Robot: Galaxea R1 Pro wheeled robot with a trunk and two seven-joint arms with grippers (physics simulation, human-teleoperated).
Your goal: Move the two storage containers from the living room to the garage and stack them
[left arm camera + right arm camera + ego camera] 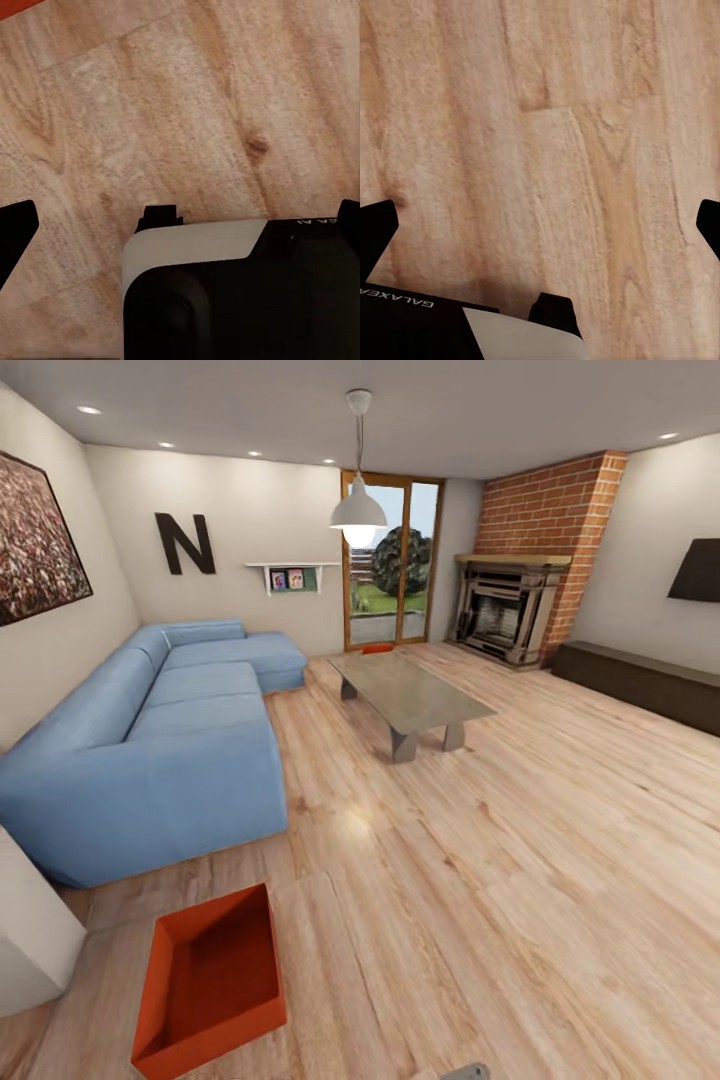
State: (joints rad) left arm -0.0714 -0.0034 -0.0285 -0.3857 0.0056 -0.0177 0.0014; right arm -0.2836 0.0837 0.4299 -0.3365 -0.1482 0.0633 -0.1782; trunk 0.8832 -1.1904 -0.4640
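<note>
Left gripper (pixel 180 225) and right gripper (pixel 540 225) both spread wide and empty, pointed down at bare wood plank flooring (pixel 480 880). Fetching step not yet begun: calls for rolling up to the near storage container (pixel 212 985), low and to the left on the planks beside the blue sofa (pixel 150 760), then reaching down for its rim. Second container (pixel 377 648) well apart, beyond the coffee table (pixel 410 695) near the glass doors (pixel 393 560).
</note>
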